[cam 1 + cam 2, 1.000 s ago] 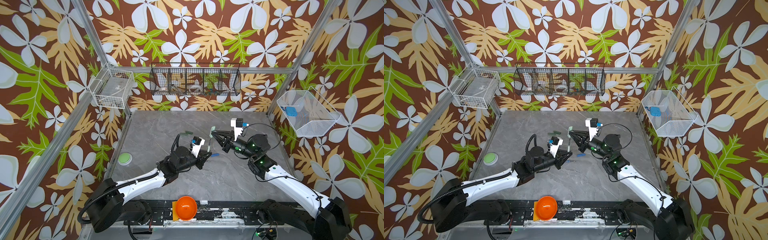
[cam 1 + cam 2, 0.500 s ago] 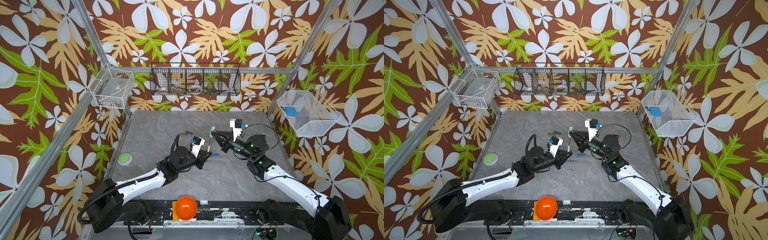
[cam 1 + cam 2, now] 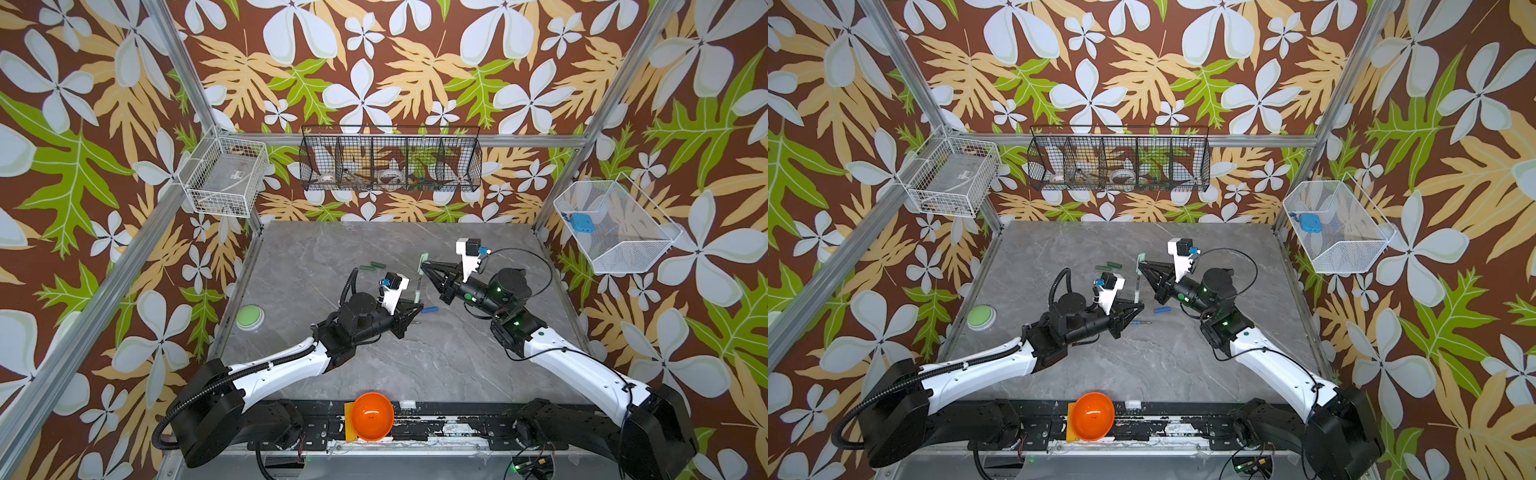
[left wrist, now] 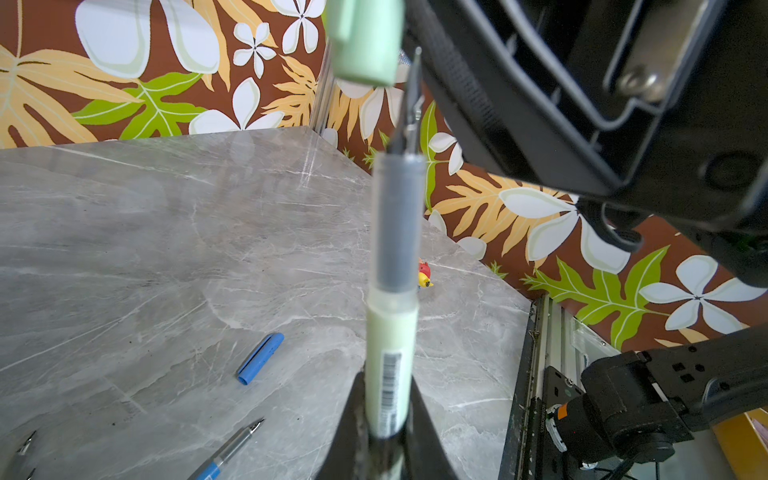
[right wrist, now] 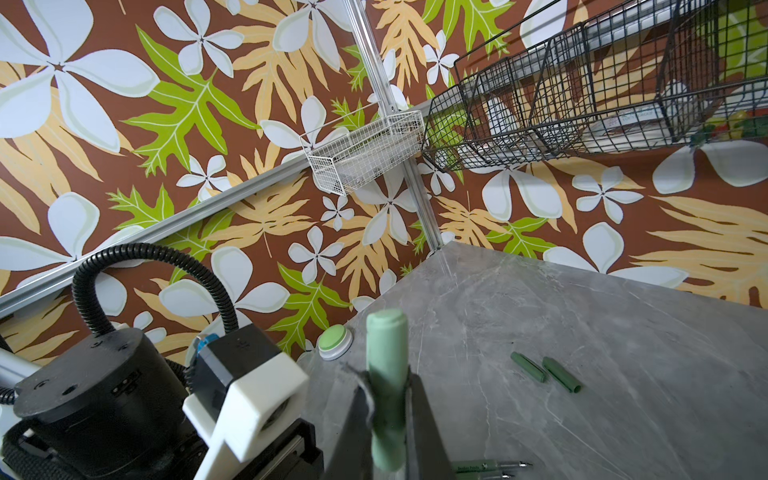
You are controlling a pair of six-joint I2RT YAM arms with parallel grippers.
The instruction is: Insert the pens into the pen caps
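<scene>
So far, no pen is seen capped: the blue pen, the blue cap, the two dark green caps and the dark green pens are found lying apart on the marble tabletop. The pale green pen is clamped upright, tip up, in the left gripper. The pale green cap is pinched in the right gripper just above it, with the tip seen beside the cap's rim, not yet inside.

Two caps lie side by side behind the table's middle. Right of them the left gripper holds a pen upright, and the right gripper holds a cap at its tip. A loose cap lies right of the left gripper, with a loose pen just before it. A button sits by the left edge.
</scene>
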